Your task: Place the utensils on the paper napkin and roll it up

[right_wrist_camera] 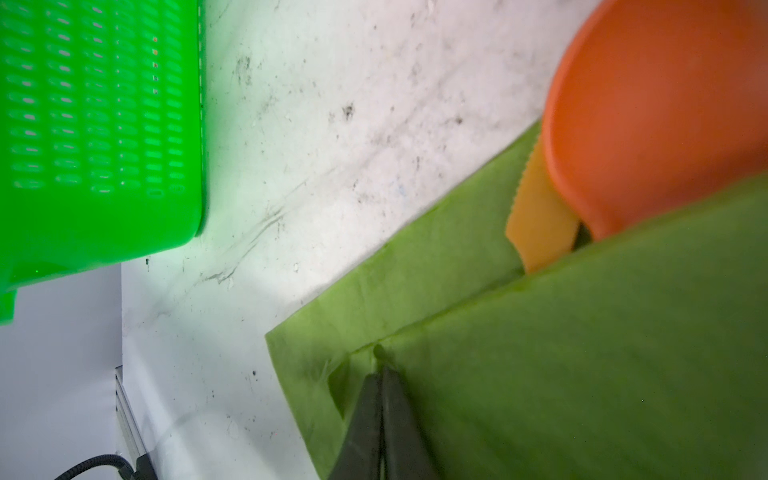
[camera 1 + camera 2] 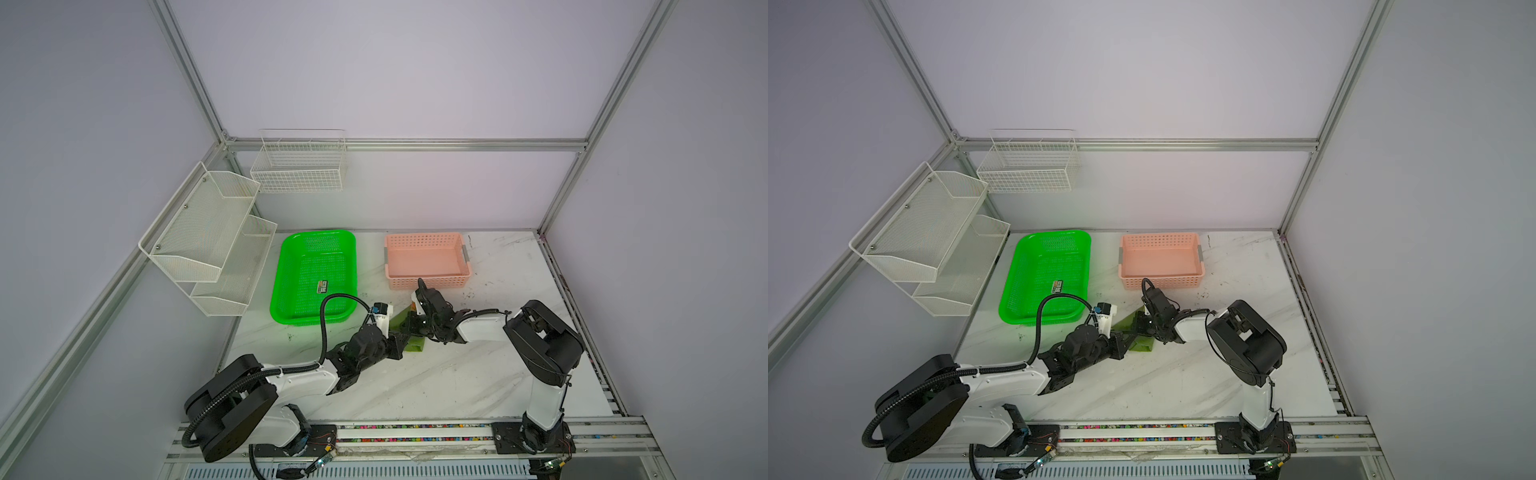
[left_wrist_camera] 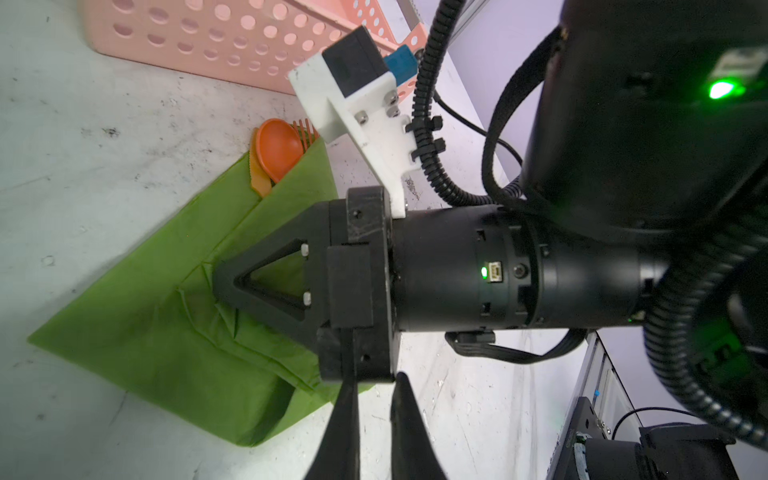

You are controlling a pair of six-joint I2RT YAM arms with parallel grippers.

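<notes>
The step in hand looks like rolling, and to do it well both ends should turn evenly, snug around the handles, without tearing the thin paper. Nearest, the left gripper (image 3: 376, 384) has its fingers close together above the table beside the paper napkin (image 3: 166, 324). It grips nothing. Just beyond, the right gripper (image 1: 379, 374) is clamped on the edge of a folded flap. The napkin lies on the table (image 2: 457, 374), wrapped over the utensils (image 3: 276, 153), whose heads (spoon bowl, knife tip, fork tines) poke out at the far end, apart from all fingers. Beyond stand the green tray (image 2: 286, 270) and pink basket (image 2: 428, 284).
</notes>
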